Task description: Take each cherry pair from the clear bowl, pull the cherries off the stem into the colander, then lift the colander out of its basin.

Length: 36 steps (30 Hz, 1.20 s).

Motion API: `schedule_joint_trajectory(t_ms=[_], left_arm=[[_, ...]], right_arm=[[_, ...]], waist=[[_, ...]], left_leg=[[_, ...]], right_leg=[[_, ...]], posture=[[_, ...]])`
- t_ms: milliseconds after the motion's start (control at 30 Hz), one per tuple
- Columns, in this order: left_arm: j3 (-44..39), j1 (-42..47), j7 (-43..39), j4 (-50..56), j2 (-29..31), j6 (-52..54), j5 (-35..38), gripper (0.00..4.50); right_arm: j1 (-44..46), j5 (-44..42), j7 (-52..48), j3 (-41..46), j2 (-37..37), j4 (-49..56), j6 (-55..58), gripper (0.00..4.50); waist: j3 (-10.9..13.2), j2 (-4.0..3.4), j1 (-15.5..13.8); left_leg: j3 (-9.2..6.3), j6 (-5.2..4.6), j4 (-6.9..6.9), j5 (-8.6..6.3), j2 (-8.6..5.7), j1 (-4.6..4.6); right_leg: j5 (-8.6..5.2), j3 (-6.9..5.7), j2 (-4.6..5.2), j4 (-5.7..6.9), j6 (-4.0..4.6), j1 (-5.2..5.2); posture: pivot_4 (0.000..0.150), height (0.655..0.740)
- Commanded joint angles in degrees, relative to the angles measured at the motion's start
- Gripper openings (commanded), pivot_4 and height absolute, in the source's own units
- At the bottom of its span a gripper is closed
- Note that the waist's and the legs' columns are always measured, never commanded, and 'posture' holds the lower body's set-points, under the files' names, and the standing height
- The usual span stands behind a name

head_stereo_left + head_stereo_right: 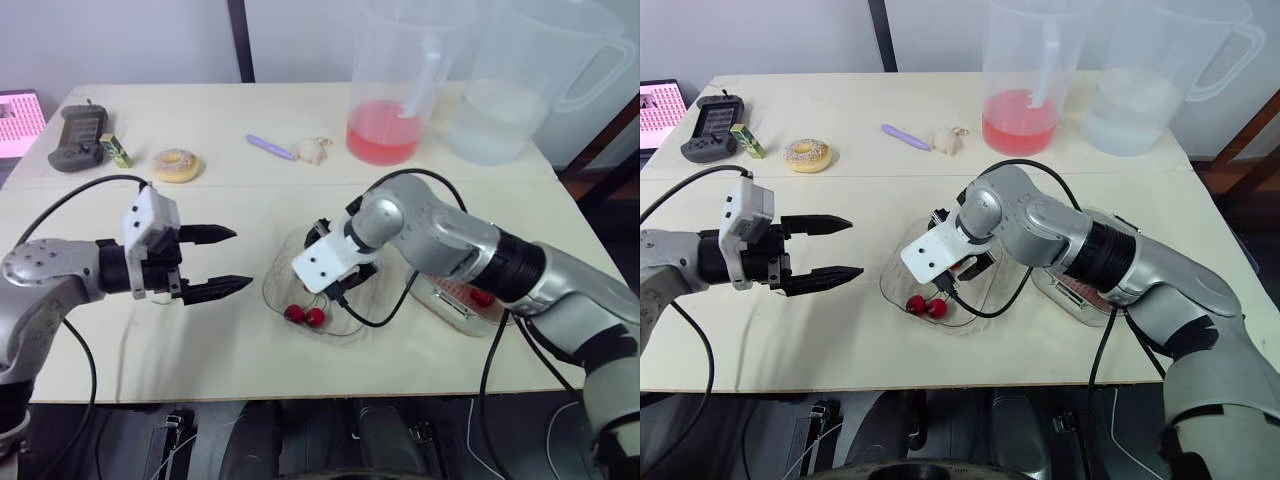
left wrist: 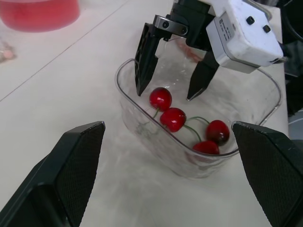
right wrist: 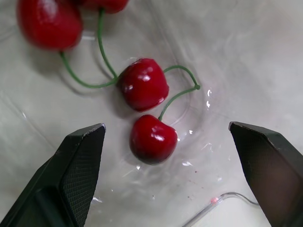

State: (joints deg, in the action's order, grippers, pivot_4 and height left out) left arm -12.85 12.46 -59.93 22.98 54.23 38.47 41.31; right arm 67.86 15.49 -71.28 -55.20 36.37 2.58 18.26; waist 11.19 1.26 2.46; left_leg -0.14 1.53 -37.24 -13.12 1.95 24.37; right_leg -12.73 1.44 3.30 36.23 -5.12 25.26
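Bracketing cherry pair [image 3: 153, 138]: splayed right gripper [image 2: 164, 94].

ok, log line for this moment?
phase: reach for cherry pair | right end effector: open, inside clear bowl, over cherries | left end effector: open, empty, beside bowl

Bright, even light (shadows soft); clear bowl [image 2: 142, 130] glints.

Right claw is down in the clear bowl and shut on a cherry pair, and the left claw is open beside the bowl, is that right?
Not quite. The right claw is down in the clear bowl, but it is open, and the cherries lie ungripped in front of it, as the right wrist view shows. The left claw is open beside the bowl.
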Motion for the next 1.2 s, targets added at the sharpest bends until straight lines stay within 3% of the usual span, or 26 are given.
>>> schedule_joint_trajectory(t_ms=[33,333,433,567,633,867,1100,1200], left_arm=[[-2.35,-0.21,0.48,1.76,0.16,-0.26,1.03,4.50],[-2.95,-1.39,1.60,3.06,0.33,-0.09,1.74,4.50],[-3.05,-1.57,1.89,3.25,0.32,-0.07,1.88,4.50],[-2.82,-1.61,2.18,3.45,0.14,-0.16,1.98,4.50],[-2.58,-1.43,2.22,3.32,0.09,-0.28,1.94,4.50],[-2.26,-1.00,2.28,2.95,-0.11,-0.40,2.26,4.50],[-3.28,1.15,2.78,1.04,-0.98,0.77,4.87,4.50],[-3.91,4.82,5.72,-0.35,-2.94,2.85,7.68,4.50]], right_arm=[[0.06,4.87,0.20,1.50,-2.03,-3.21,-3.47,4.48],[-2.78,10.69,-2.82,3.26,-5.83,-5.10,-2.76,4.48],[-4.14,11.95,-4.86,3.90,-6.49,-4.14,-0.30,3.52],[-5.21,13.53,-6.79,4.83,-7.28,-3.01,2.45,1.54],[-5.33,14.17,-7.03,5.43,-7.65,-2.72,3.08,0.94],[-5.48,12.77,-8.52,9.88,-7.35,1.29,2.39,0.84],[-8.54,1.23,-17.35,21.49,-1.59,14.47,12.84,0.84],[-12.92,-8.25,-14.46,33.08,-2.93,17.94,20.18,0.84]], waist=[[0.00,0.00,0.00],[0.00,0.00,-0.05],[0.00,0.00,-0.09],[0.00,0.00,-0.06],[0.00,0.00,-0.04],[0.00,0.00,-0.06],[0.00,0.00,-0.51],[-0.01,0.01,-0.63]], left_leg=[[0.00,0.01,0.00,0.00,0.00,0.00],[-0.01,0.10,0.01,0.06,0.00,0.00],[-0.02,0.16,0.02,0.09,0.00,0.00],[-0.03,0.17,0.02,0.10,0.00,-0.01],[-0.04,0.17,0.02,0.10,0.00,-0.01],[-0.04,0.17,0.02,0.10,0.00,-0.01],[-0.07,0.17,-0.02,0.10,0.00,-0.01],[-0.12,0.18,-0.01,0.10,0.00,-0.14]], right_leg=[[0.00,0.00,0.00,0.00,0.00,0.00],[0.02,0.00,0.00,0.02,-0.02,-0.01],[0.01,0.00,0.00,0.02,-0.01,-0.02],[0.01,0.00,-0.01,0.03,-0.02,-0.02],[0.02,0.00,-0.02,0.04,-0.02,-0.02],[0.02,-0.01,-0.02,0.05,-0.03,-0.02],[0.04,-0.02,-0.01,0.03,-0.07,-0.09],[-0.01,-0.05,-0.02,0.03,0.02,-0.22]], posture=[[0.150,0.7383],[0.150,0.7383],[0.150,0.7383],[0.150,0.7383],[0.150,0.7383],[0.150,0.7383],[0.150,0.7383],[0.150,0.7383]])
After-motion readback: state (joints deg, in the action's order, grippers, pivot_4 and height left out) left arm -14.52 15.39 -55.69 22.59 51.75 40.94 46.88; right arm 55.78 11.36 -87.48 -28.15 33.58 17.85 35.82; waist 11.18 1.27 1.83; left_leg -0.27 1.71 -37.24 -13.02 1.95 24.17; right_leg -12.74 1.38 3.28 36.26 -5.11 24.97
